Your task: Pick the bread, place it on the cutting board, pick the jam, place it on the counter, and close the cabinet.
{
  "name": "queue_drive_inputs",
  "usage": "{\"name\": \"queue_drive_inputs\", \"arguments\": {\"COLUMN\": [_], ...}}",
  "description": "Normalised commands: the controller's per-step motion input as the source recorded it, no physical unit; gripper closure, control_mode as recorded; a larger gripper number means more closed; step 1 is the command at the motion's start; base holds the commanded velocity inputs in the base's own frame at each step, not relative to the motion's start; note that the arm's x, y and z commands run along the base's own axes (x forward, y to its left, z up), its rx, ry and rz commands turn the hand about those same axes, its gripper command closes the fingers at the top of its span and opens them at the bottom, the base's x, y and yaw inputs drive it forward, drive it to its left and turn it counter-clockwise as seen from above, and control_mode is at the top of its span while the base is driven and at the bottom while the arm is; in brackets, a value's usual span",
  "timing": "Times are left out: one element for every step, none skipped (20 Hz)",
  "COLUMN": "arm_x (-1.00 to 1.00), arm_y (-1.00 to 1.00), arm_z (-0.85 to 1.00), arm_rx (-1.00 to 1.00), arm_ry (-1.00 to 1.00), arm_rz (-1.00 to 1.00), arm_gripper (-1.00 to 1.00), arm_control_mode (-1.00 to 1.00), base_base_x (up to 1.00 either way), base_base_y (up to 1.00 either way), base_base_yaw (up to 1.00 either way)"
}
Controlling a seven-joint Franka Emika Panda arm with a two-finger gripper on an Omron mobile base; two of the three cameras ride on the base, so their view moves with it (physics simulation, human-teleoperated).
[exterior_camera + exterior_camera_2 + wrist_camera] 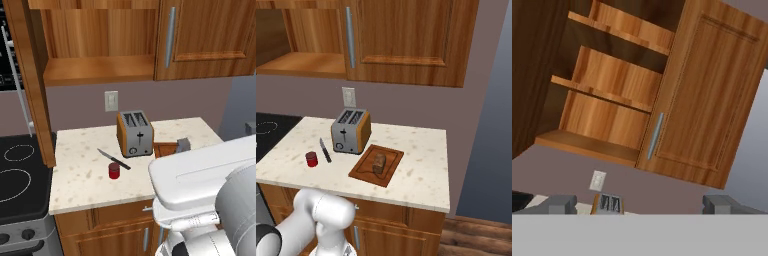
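kitchen corner, wooden fronts, grey wall. pale speckled counter (pixel 421 165) runs from the black stovetop (pixel 17 170) at its left edge to its free right end. going left to right along the counter in the right base view: jam (pixel 311 159), a small red jar with darker lid, stands upright near the front left part, just beside a black-handled knife (pixel 325 150) that lies flat, apart from it; then a silver and orange toaster (pixel 350 130) toward the back edge; then the cutting board (pixel 387 171), reddish-brown with a groove, lying flat mid-counter, front of the toaster's right side. bread (pixel 379 163), a small brown chunk with darker crust, sits on the board roughly at its middle. so bread step looks done, jam step looks done too since the jar is on the counter. what's left, by my read: the cabinet (pixel 712 100). its left side stands open, bare shelves (pixel 602 92) showing, its right door shut with a long silver handle (pixel 655 135). gripper (pixel 639 204) is raised, facing the cabinet, fingers spread wide with nothing between them, the toaster far below in the gap. open door leaf (pixel 30 75) hangs over the counter's left edge, likely the next target.
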Motion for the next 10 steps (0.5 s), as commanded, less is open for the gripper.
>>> {"name": "queue_drive_inputs", "arguments": {"arm_x": [-0.09, -0.12, -0.14, -0.15, -0.16, -0.17, -0.17, -0.17, -0.14, -0.13], "arm_y": [0.55, 0.51, 0.50, 0.49, 0.49, 0.48, 0.48, 0.50, 0.53, 0.53], "arm_z": [0.00, 0.00, 0.01, 0.01, 0.00, 0.00, 0.02, 0.02, 0.01, 0.01], "arm_rx": [0.03, 0.05, 0.07, 0.07, 0.08, 0.09, 0.10, 0.10, 0.11, 0.11], "arm_ry": [0.00, 0.00, 0.00, 0.00, 0.00, 0.00, 0.00, 0.00, 0.00, 0.00], "arm_rz": [0.00, 0.00, 0.00, 0.00, 0.00, 0.00, 0.00, 0.00, -0.01, -0.02], "arm_gripper": [-1.00, -1.00, -1.00, -1.00, -1.00, -1.00, -1.00, -1.00, -1.00, -1.00], "arm_control_mode": [-1.00, -1.00, -1.00, -1.00, -1.00, -1.00, -1.00, -1.00, -1.00, -1.00], "base_base_x": [0.00, 0.00, 0.00, 0.00, 0.00, 0.00, 0.00, 0.00, 0.00, 0.00], "base_base_y": [0.00, 0.00, 0.00, 0.00, 0.00, 0.00, 0.00, 0.00, 0.00, 0.00], "base_base_yaw": [0.00, 0.00, 0.00, 0.00, 0.00, 0.00, 0.00, 0.00, 0.00, 0.00]}}
